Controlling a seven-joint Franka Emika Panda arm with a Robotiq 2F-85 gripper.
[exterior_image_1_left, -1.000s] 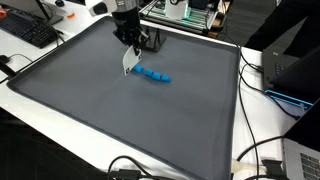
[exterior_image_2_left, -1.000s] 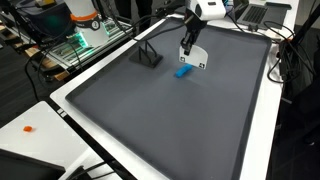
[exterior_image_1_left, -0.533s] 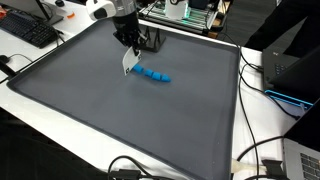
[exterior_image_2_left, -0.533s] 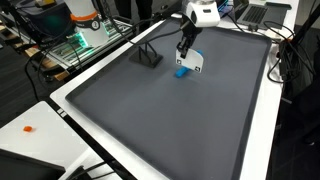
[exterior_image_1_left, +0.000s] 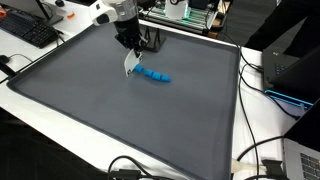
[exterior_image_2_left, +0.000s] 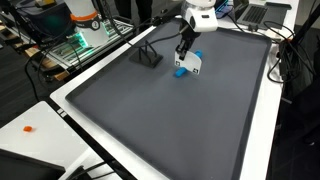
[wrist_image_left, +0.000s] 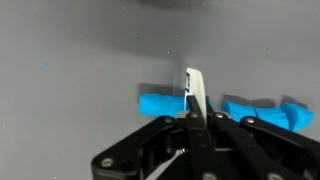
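We are in a robotics lab set up among office desks. A large dark grey mat (exterior_image_1_left: 130, 115) covers the worktable, and a white robot arm (exterior_image_1_left: 108, 10) with its gripper (exterior_image_1_left: 129, 52) reaches over the mat. Just beside the mat stands an open rack of electronics (exterior_image_2_left: 78, 42) lit green. Around the mat, on the white tabletop (exterior_image_2_left: 30, 112), we see a keyboard (exterior_image_1_left: 28, 30), a laptop (exterior_image_2_left: 262, 13) and loose black cables (exterior_image_1_left: 256, 150) trailing along the mat's rim. A black device (exterior_image_1_left: 292, 80) with a thin blue light sits near one side of the mat.
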